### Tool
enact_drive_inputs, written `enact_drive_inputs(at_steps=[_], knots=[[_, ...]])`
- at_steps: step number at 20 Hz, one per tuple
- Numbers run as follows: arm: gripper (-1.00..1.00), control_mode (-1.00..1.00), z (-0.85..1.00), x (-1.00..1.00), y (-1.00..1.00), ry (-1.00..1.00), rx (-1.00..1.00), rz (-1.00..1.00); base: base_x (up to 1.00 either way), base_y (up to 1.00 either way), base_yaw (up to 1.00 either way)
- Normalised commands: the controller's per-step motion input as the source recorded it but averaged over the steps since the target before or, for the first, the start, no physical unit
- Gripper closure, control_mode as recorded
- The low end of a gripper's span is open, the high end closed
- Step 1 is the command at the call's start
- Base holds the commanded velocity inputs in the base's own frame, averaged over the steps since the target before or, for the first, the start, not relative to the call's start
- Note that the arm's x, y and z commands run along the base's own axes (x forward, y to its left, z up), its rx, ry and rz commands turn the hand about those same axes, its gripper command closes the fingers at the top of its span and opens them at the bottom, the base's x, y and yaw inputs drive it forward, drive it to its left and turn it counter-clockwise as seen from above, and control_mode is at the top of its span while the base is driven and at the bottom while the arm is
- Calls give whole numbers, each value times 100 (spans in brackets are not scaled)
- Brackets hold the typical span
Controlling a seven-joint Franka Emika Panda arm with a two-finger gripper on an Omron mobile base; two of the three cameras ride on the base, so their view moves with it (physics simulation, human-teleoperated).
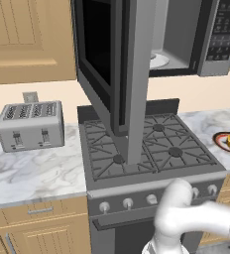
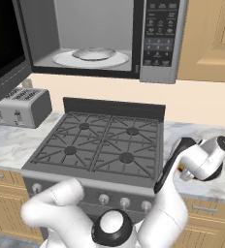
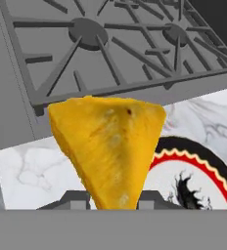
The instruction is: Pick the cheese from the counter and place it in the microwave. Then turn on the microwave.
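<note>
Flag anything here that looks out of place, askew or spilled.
Nothing is spilled or damaged. What stands out is the microwave door, swung wide open and jutting out over the stove. The cheese sits pinched between the hand's fingertips at the red-rimmed plate, which fits the job.

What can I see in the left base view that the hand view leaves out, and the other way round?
Left base view: the silver toaster on the counter, and the microwave above the stove, its door swung open and the white turntable inside. Hand view: the jaws closed on the cheese, and the red zigzag border of the plate. Both: the cheese wedge, the plate, the stove's grates and the marble counter.
</note>
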Motion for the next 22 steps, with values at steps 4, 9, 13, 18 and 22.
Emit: enact_drive_inputs(at_steps=[4, 9, 13, 18, 22], knots=[[100, -100, 33, -27, 39, 0, 2, -4, 0, 0, 0], [100, -100, 24, -30, 36, 1, 11, -7, 0, 0, 0], [100, -100, 26, -40, 34, 3, 16, -6, 0, 0, 0], [100, -100, 33, -47, 25, 4, 21, -2, 0, 0, 0], [100, -100, 37, -41, 25, 3, 16, -1, 0, 0, 0]])
